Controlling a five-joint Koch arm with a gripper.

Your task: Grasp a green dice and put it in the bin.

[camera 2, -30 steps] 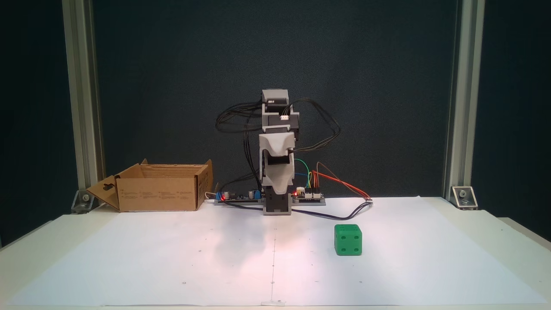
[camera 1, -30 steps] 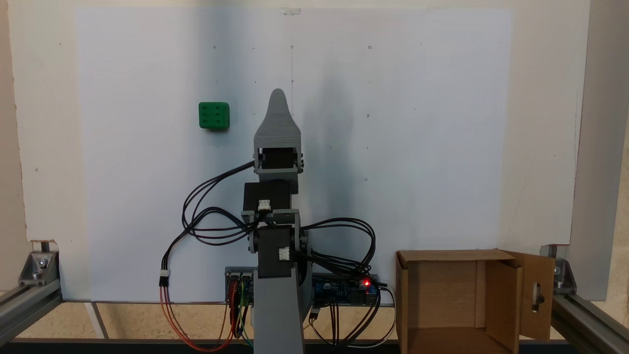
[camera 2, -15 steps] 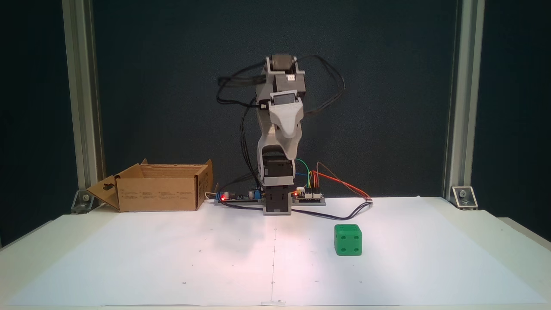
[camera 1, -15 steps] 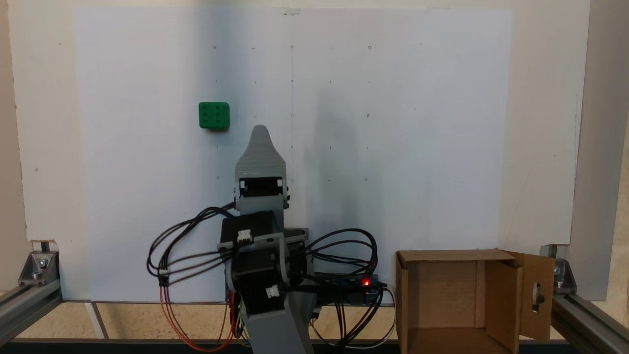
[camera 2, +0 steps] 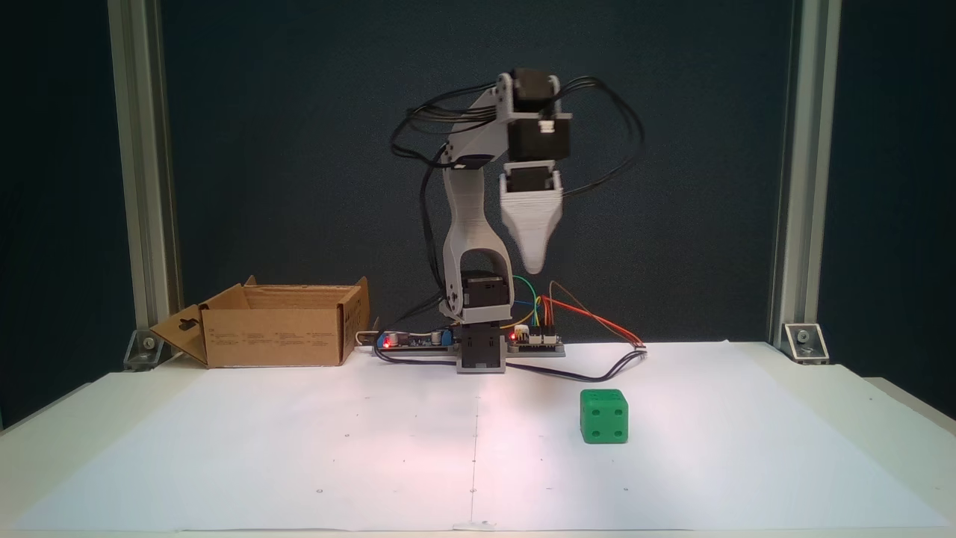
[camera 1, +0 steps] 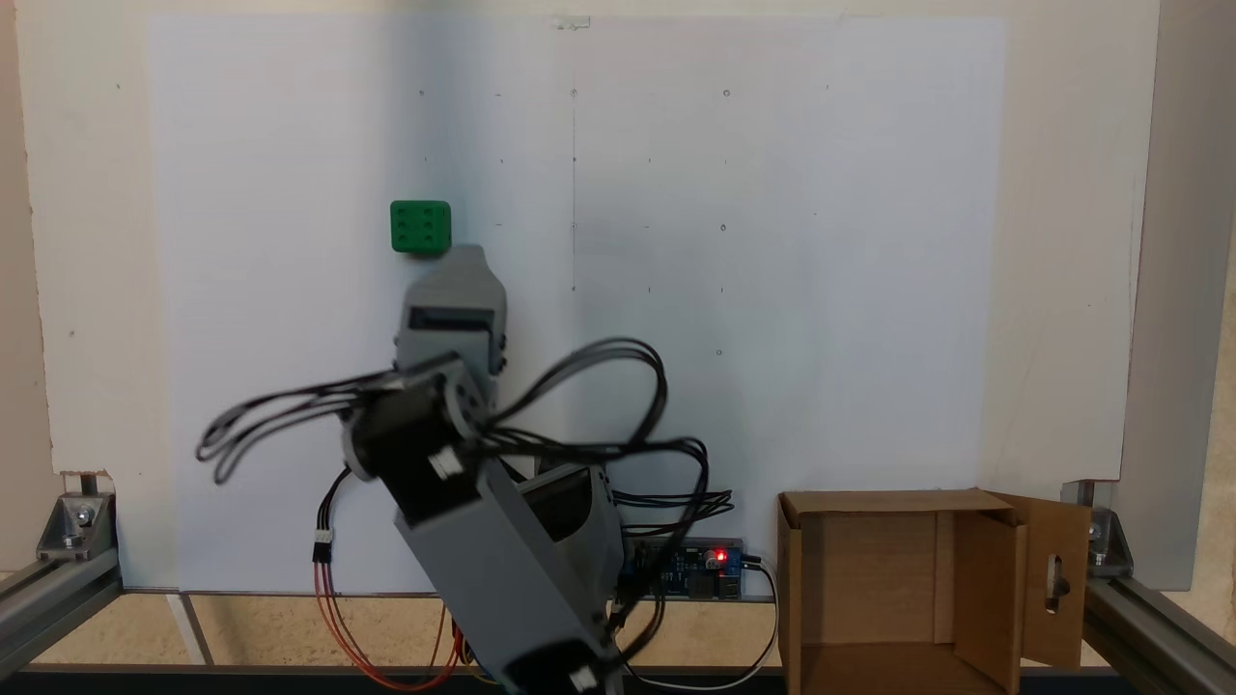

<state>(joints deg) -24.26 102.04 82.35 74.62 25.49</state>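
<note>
Counting one green dice, one bin, one gripper, jaw state indiscernible.

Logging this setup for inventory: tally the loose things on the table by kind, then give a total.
Green dice: 1, lying on the white paper
Cardboard bin: 1, open, nothing visible inside from above
Total: 2
The arm's hand hangs high above the paper, touching neither.
</note>
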